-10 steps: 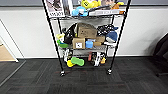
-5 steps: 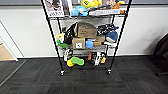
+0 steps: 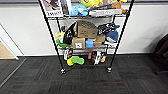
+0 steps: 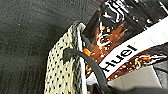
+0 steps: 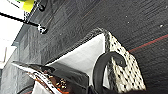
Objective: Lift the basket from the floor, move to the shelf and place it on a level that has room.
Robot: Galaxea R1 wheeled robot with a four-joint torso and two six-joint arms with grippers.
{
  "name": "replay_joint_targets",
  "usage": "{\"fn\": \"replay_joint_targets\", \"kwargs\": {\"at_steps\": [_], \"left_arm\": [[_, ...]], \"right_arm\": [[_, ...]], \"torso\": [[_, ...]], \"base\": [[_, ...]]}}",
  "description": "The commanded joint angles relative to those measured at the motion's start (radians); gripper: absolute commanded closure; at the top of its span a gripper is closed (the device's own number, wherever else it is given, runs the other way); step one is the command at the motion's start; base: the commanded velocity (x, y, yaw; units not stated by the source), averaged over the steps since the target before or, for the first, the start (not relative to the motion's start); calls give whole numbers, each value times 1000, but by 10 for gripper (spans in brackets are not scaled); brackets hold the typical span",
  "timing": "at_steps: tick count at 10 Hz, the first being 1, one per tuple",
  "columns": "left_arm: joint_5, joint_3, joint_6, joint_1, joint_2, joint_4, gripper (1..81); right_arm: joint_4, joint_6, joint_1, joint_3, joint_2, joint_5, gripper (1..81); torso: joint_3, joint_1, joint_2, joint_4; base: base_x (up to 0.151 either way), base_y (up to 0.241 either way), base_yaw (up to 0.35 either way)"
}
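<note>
Your left gripper [image 4: 101, 90] sits right at the black loop handle [image 4: 82, 60] on one short end of the basket [image 4: 60, 75], with the wrist looking along that end wall. Your right gripper [image 5: 96, 91] sits the same way at the other loop handle [image 5: 106, 62] on the opposite end. How firmly either one grips can't be made out.

Soft even indoor light, blurry frames (wrist views worst)
</note>
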Motion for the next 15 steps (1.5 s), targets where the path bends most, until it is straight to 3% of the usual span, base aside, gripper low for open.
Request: {"fn": "replay_joint_targets", "kwargs": {"at_steps": [1,2,5,6,8,9,13,15], "left_arm": [[46,84,3,-115,-51,-12,811],[46,92,3,-115,-60,-12,811],[34,130,3,-115,-105,-12,811],[34,136,2,-115,-111,-12,811],[24,126,2,-128,-96,-12,811],[24,106,0,-139,-76,-14,811],[38,72,-16,-205,-43,-40,811],[40,105,-16,-227,-68,-49,811]], "right_arm": [[3,12,79,73,-24,-21,811],[2,12,80,74,-23,-19,811],[-1,12,86,74,-18,-19,811],[-1,12,89,73,-18,-19,811],[-3,12,118,65,-21,-27,811],[2,12,140,63,-23,-31,811],[8,46,212,59,-32,-48,811],[6,63,226,80,-52,-48,811]], "torso": [[97,-63,97,0],[98,-81,127,-22],[161,-131,206,-29],[194,-153,240,-14],[235,-197,306,-15],[193,-219,339,-15],[216,-293,454,-15],[284,-335,520,-15]], "base": [[0,0,0],[0,0,0],[0,0,0],[0,0,0],[0,0,0],[0,0,0],[0,0,0],[0,0,0]]}}
